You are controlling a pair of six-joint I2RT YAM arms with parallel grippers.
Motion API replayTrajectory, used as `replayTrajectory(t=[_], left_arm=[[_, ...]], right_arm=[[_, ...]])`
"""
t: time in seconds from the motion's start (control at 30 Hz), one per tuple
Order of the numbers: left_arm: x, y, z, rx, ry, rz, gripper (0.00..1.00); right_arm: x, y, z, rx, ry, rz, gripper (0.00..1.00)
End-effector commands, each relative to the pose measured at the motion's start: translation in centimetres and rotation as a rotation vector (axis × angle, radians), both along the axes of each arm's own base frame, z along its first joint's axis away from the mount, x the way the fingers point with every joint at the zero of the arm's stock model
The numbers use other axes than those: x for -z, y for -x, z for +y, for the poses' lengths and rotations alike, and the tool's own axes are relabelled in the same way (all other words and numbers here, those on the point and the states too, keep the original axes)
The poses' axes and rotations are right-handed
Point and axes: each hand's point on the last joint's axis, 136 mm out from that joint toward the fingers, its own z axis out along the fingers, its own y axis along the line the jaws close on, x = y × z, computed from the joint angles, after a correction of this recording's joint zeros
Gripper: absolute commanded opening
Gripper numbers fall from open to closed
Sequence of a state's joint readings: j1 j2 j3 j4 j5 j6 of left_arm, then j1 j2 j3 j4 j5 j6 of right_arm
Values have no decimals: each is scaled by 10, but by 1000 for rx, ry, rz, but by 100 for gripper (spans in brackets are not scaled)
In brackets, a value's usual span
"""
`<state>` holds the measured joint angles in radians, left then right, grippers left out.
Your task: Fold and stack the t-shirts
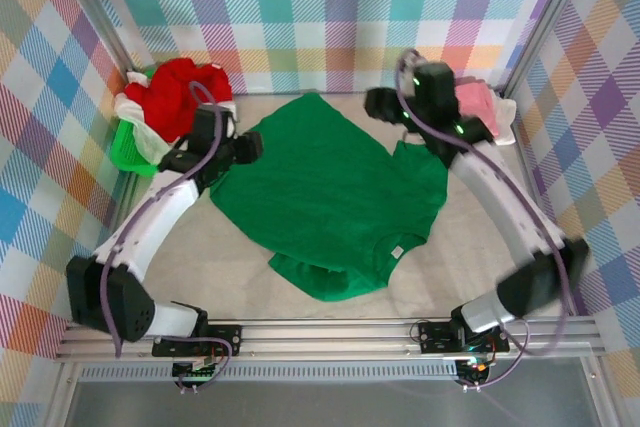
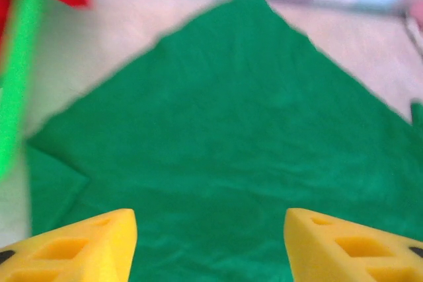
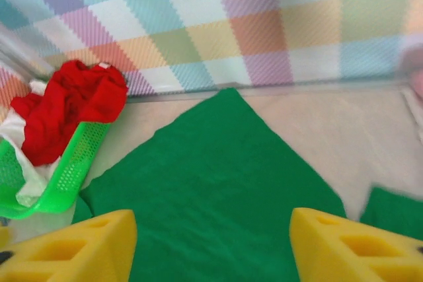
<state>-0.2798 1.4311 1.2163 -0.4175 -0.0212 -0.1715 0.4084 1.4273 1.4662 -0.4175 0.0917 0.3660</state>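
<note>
Yellow left fingers (image 2: 86, 246) sit at the bottom of my left wrist feed. They are spread well apart with nothing between them and hang over the green t-shirt (image 2: 225, 130). On my right wrist feed the right fingers (image 3: 73, 249) are also spread and pinch nothing, with green cloth below and ahead of them.

From the overhead camera I see the green t-shirt opened out across the middle of the tabletop (image 1: 500, 257), not folded. One corner points at the back wall. Its collar, with a small pale label (image 1: 397, 250), faces the near edge, and the cloth is rumpled at the near-left end. The left arm reaches in from the left, its fingers at the shirt's left edge. The right arm stretches toward the far side, its fingers near the shirt's far-right edge.

At the far-left corner I have a lime-green basket (image 1: 128, 147) with a red t-shirt (image 1: 185, 92) heaped on top and a white t-shirt (image 1: 135, 112) bulging out beneath the red one. Over in the far-right corner a pink t-shirt (image 1: 478, 99) lies partly hidden behind the right arm, and I cannot tell whether it is folded. Nothing lies on top of the green t-shirt.
</note>
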Motion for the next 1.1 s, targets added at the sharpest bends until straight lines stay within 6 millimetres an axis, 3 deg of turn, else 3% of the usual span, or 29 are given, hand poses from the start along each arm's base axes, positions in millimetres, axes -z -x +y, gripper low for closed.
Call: replayTrajectory(t=[0.0,0.07,0.13,0.27,0.37,0.47,0.6,0.87,1.0,1.07], left_arm=[[73,-18,-17,45,67,162,54],[95,-33,-20,38,83,215,50],[116,-45,-18,17,74,272,47],[153,-52,-8,-55,125,375,46],[177,-38,1,-111,175,439,44],[186,-11,4,-141,200,477,43],[181,32,19,-226,211,465,42],[202,132,38,-374,269,581,36],[189,165,46,-418,297,545,35],[167,170,45,-389,298,487,36]], right_arm=[[112,3,-30,151,17,252,48],[138,13,-41,169,27,335,33],[155,16,-49,201,40,362,24],[186,11,-42,187,42,436,24],[215,4,-37,190,53,513,23],[243,-5,-25,159,46,587,23],[272,-19,-6,121,19,660,21],[311,-48,31,56,22,714,22],[323,-64,62,-18,17,729,22],[325,-75,82,-65,14,718,22]])
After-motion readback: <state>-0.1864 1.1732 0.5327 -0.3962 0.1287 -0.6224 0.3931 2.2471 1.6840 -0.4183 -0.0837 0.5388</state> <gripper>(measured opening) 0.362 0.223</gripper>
